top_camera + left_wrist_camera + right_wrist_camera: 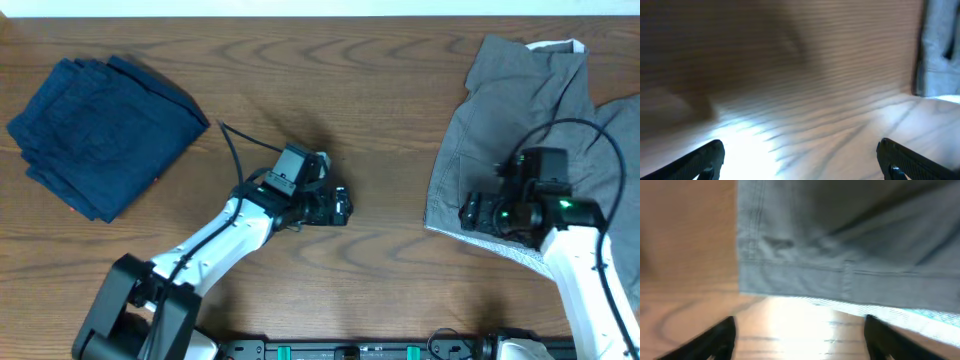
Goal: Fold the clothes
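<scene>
The grey trousers (500, 110) lie rumpled at the right of the wooden table, with a white inner waistband showing at the near edge. My right gripper (470, 213) is open and empty over their near left corner; the right wrist view shows the waistband (840, 260) just ahead of the open fingers (800, 337). My left gripper (340, 207) is open and empty over bare wood at the table's middle. Its wrist view shows open fingers (800, 160) and the trousers' edge (940, 45) far to the right.
A dark navy-blue folded garment (105, 130) lies at the far left of the table (350, 90). Black cables run along both arms. The table's near edge holds the arm bases (350, 350).
</scene>
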You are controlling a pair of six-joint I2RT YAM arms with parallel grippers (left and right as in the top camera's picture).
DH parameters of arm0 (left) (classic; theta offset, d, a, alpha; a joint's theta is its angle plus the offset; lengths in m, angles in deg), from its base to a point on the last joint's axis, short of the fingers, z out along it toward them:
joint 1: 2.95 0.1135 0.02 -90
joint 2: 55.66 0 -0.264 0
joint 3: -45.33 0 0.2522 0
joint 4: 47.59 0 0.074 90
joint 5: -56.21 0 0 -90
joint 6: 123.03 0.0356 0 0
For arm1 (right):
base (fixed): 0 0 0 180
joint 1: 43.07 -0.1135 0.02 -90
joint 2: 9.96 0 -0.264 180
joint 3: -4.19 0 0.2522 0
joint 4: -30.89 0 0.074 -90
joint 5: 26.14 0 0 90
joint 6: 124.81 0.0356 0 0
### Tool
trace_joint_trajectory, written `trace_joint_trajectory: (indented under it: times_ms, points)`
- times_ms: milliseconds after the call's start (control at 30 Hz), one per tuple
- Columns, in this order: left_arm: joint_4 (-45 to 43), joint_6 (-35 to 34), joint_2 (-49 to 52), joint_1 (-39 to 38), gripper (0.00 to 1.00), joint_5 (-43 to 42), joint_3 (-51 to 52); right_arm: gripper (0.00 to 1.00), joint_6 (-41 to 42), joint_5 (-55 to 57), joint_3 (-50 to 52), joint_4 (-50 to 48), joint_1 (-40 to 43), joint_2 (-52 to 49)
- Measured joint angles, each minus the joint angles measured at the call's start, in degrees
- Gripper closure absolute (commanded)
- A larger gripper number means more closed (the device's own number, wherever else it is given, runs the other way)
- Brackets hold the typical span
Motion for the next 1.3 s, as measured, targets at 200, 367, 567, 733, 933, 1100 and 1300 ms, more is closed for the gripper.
trace_joint_trajectory:
  times_ms: [200, 367, 567, 733, 933, 1100, 1300]
  points:
    - [5.9, 0.0, -5.9, 5.5, 0.02, 5.7, 0.0, 0.55, 1.6, 3.0, 0.0, -1.3, -3.7, -5.6]
    - [8.1, 0.0, -11.8, 10.6, 0.02, 7.7, 0.0, 0.65, 2.6, 4.6, 0.0, -4.5, -5.3, -11.4]
    - [10.4, 0.0, -14.8, 13.5, 0.02, 8.3, 0.0, 0.64, 4.0, 5.0, 0.0, -9.7, -8.8, -18.7]
    - [11.7, 0.0, -14.9, 13.6, 0.02, 8.3, 0.0, 0.62, 4.9, 5.7, -0.3, -14.4, -12.6, -22.1]
    - [11.9, 0.0, -14.9, 13.6, 0.02, 8.3, 0.0, 0.60, 5.2, 1.4, -1.1, -25.7, -17.7, -24.5]
    - [11.8, 0.0, -14.9, 13.6, 0.02, 8.3, 0.0, 0.57, 5.5, -4.7, -1.1, -33.7, -22.8, -26.4]
    - [10.8, 0.0, -14.9, 13.6, 0.02, 8.3, 0.0, 0.46, 5.6, -8.3, -1.3, -33.5, -26.9, -26.8]
